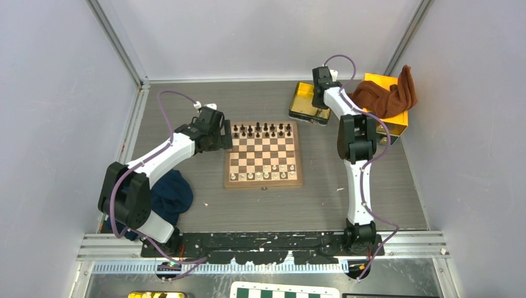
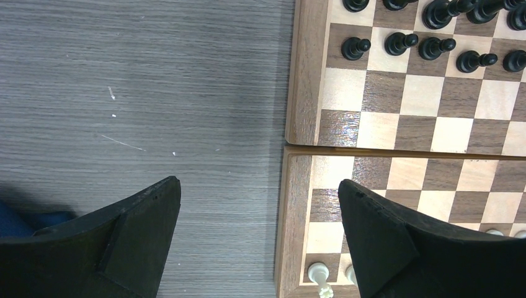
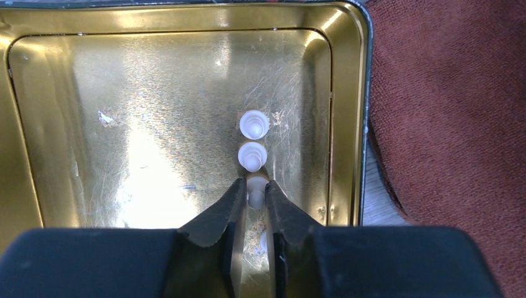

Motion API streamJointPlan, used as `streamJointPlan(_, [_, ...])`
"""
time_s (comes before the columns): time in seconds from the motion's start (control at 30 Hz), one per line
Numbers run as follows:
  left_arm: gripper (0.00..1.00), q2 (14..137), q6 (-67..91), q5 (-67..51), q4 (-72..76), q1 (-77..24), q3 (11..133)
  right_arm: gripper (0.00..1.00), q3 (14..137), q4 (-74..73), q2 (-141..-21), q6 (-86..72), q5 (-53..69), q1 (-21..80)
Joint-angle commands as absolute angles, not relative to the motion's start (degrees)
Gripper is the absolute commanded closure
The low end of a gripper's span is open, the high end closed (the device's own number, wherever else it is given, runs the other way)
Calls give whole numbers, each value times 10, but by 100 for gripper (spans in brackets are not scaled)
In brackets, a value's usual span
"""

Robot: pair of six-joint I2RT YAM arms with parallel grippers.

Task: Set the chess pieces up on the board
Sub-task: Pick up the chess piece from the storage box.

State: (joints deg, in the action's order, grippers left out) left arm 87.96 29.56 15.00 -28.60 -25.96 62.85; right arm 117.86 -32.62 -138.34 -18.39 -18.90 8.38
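The board [image 1: 263,184] lies mid-table, with dark chess pieces [image 1: 263,130] along its far rows and white ones [image 1: 267,171] along its near rows. My left gripper [image 1: 222,133] hovers open over the board's left border [image 2: 304,93]; dark pawns [image 2: 403,43] and a white piece [image 2: 319,273] show beside it. Nothing sits between the left gripper's [image 2: 258,183] fingers. My right gripper [image 1: 319,93] is down inside the gold tin [image 3: 124,124], where its fingertips [image 3: 255,183] pinch a white pawn [image 3: 255,197]. Two more white pawns [image 3: 254,124] stand just beyond it.
A brown cloth [image 1: 387,93] drapes over a yellow box [image 1: 384,121] right of the gold tin [image 1: 304,99] and also borders the tin's right wall [image 3: 446,124]. A blue cloth [image 1: 170,192] lies by the left arm. A green-and-white board [image 1: 285,290] sits below the bases.
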Motion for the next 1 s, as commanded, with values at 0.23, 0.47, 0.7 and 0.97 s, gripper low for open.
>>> streamJointPlan(0.23, [2,884,292,162,-282,-256,654,89,1208,-311,-1377,-186,-190,80])
streamJointPlan(0.47, [2,877,290,163,-284,-254,652,95,1202,-312,-1346,-175,-193,82])
streamJointPlan(0.7, [2,858,291,165,-286,-254,646,95,1187,-315,-1289,-156,-200,100])
streamJointPlan(0.97, [2,818,292,169,-288,-254,624,96,1118,-306,-1201,-134,-216,154])
